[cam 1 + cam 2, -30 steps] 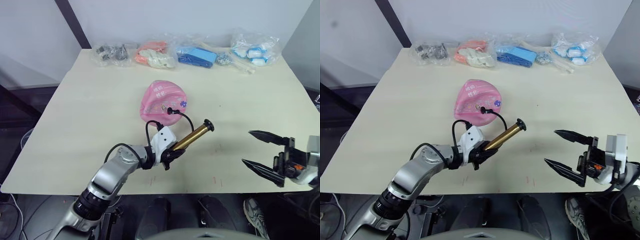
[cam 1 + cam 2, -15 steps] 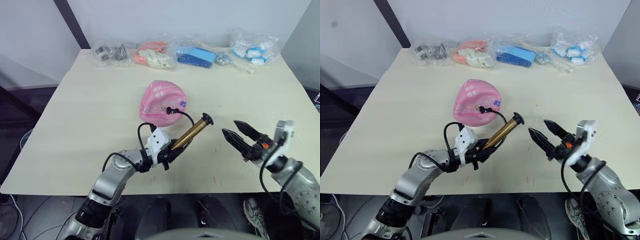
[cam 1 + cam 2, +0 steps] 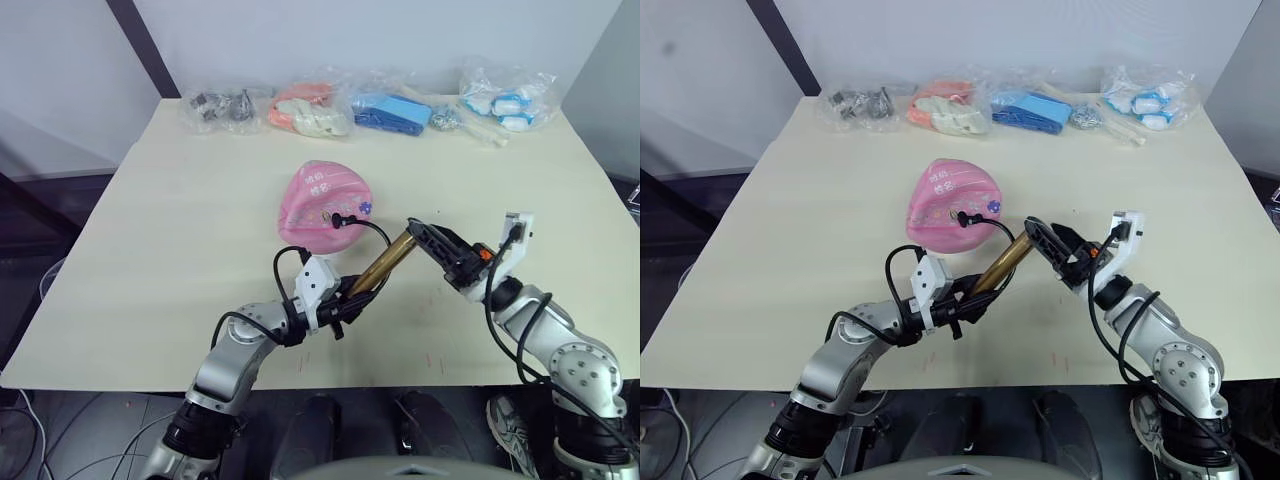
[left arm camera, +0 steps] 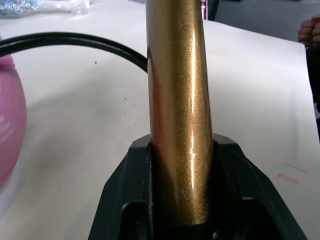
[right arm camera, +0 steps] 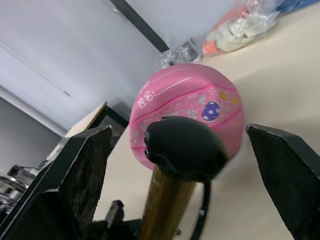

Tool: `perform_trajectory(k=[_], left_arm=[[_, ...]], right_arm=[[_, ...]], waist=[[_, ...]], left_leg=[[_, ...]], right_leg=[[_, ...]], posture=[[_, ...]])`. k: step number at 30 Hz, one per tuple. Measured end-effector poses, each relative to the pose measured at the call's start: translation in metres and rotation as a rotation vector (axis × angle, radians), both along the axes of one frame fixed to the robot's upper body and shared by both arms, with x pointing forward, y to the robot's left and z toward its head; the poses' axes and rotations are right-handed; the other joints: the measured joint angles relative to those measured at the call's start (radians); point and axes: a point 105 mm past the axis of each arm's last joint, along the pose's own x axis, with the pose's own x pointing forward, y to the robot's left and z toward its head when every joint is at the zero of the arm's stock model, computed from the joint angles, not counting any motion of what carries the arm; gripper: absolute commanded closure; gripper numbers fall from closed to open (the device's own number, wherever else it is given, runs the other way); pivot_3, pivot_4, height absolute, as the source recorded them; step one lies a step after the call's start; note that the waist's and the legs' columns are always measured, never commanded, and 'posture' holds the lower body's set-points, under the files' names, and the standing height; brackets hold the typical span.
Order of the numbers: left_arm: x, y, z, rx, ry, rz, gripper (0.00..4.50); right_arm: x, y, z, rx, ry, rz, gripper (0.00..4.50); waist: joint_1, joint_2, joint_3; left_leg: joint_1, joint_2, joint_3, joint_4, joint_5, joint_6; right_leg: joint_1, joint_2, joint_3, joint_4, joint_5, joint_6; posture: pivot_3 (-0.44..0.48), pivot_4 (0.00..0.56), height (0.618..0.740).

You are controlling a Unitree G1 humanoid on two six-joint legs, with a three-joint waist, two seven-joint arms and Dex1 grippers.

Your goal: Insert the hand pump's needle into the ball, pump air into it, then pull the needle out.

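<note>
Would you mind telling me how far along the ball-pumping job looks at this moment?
Done: the hose already runs into the ball. In hand: the left claw grips the hand pump by its barrel, while the open right claw brackets the black handle, not closed on it. Left: pumping air, as the ball looks saggy, then pulling the needle out.

Four clear bags are lying along the far edge of the tabletop (image 3: 150,240): grey metal parts (image 3: 222,105), orange-and-white items (image 3: 308,110), blue pieces (image 3: 392,110), blue-and-white pieces (image 3: 505,102).

A glossy, fine-speckled gold-bronze metal hand pump (image 4: 177,115), a smooth pink rubbery ball (image 3: 326,205), and a matt cream table (image 3: 180,230) with clear crinkled plastic bags (image 3: 400,105).
</note>
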Motion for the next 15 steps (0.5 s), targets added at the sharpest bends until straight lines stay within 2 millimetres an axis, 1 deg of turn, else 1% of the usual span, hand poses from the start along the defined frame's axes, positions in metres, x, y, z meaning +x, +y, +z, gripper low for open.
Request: perform_trajectory(k=[4, 15], left_arm=[[-0.001, -0.001, 0.001, -0.007, -0.004, -0.008, 3.50], [0.000, 0.001, -0.003, -0.013, 0.009, 0.001, 3.50]], right_arm=[[0.003, 0.007, 0.005, 0.042, 0.004, 0.004, 0.00], [0.004, 0.014, 0.004, 0.069, 0.022, 0.013, 0.00]], waist=[[-0.001, 0.000, 0.000], [-0.002, 0.000, 0.000]], left_leg=[[0.000, 0.000, 0.000, 0.000, 0.000, 0.000], [0.000, 0.000, 0.000, 0.000, 0.000, 0.000]], right_leg=[[0.000, 0.000, 0.000, 0.000, 0.000, 0.000], [0.000, 0.000, 0.000, 0.000, 0.000, 0.000]], posture=[[0.000, 0.150, 0.740], [0.000, 0.150, 0.740]])
